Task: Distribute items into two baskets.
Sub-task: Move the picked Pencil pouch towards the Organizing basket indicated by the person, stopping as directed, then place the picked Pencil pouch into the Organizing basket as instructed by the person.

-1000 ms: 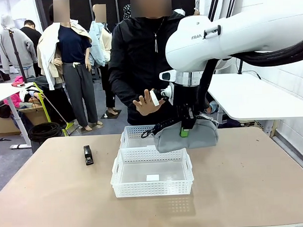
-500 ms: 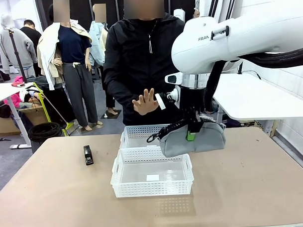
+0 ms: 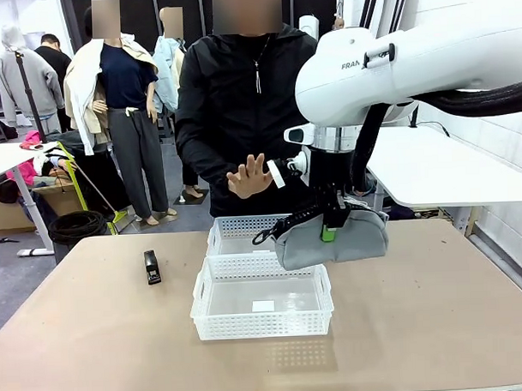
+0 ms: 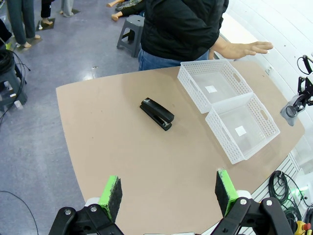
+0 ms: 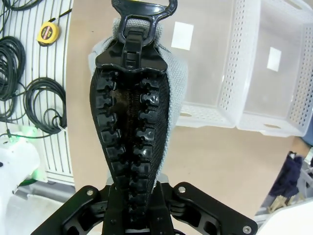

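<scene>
A black stapler (image 3: 152,267) lies on the table left of the two white lattice baskets; the left wrist view shows the stapler (image 4: 157,113) too. The near basket (image 3: 261,324) and far basket (image 3: 236,224) stand one behind the other and hold nothing but a white label each. My right gripper (image 3: 329,232) is shut on the black zipper top of a grey pouch (image 3: 297,246), which hangs in the air at the baskets' right end. From the right wrist, the pouch (image 5: 129,112) runs up between the fingers. My left gripper (image 4: 167,193) is open, high above the table.
A person stands at the far side with an open hand (image 3: 247,177) raised over the far basket. Cables and a yellow tape measure (image 5: 48,32) lie on white slats beside the table. Bare tabletop stretches left and right of the baskets.
My right arm has carried the pouch a little right. The person's hand stays raised, and the stapler and baskets have not moved.
</scene>
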Motion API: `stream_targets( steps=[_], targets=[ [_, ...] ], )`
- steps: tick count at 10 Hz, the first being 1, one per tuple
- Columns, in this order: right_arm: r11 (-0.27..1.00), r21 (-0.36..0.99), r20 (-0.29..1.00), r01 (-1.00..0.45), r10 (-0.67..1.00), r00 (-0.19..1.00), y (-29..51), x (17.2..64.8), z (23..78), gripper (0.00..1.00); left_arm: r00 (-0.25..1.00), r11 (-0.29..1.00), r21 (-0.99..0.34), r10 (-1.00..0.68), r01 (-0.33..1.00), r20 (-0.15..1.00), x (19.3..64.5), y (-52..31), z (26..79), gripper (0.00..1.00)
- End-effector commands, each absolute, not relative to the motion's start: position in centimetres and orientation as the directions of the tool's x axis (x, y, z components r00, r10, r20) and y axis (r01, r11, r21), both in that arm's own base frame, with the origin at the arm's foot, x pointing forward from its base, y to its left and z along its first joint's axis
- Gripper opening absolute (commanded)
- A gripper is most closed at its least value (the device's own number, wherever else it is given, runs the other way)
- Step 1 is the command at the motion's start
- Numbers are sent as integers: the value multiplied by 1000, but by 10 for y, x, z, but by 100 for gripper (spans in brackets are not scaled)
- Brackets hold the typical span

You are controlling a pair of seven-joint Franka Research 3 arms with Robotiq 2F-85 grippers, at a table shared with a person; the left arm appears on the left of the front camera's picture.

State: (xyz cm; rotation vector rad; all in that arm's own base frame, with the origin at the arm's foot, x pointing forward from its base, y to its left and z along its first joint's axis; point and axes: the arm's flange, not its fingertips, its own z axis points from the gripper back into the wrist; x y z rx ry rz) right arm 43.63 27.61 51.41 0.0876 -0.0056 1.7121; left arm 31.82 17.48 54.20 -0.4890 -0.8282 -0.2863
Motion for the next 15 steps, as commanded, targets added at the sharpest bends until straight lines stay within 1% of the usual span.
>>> stream_targets(
  steps=[1, 15],
  targets=[
    [-129, 43, 56, -991, 990, -127, 277, 436, 516, 0, 639, 850, -308, -44, 428, 768, 319, 176, 541, 100],
    [-129, 43, 56, -991, 990, -127, 277, 436, 516, 0, 639, 850, -308, -44, 428, 768, 319, 176, 541, 100]
  ],
)
